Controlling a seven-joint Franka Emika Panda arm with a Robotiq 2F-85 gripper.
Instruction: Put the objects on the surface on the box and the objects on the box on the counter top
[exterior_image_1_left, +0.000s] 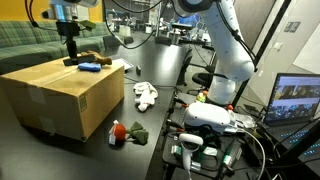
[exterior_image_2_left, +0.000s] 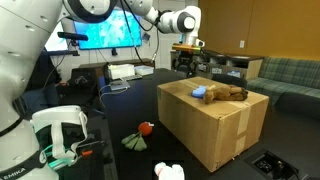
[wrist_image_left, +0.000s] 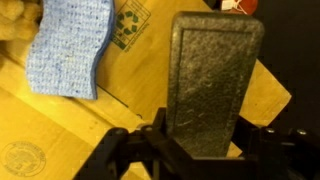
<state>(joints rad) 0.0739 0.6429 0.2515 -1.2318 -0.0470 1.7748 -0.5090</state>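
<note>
While the hand (wrist_image_left: 200, 148), half closed, pinched a grey block (wrist_image_left: 212, 80) near one end on the box (wrist_image_left: 60, 130) beside a blue sponge (wrist_image_left: 70, 45), that grip looked liable to let the block pivot loose when lifted.

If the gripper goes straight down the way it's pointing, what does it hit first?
The dark grey block, which sits between the jaws of the gripper. The top of the box looks to be directly under it. The blue sponge lies off to one side, probably clear.
</note>
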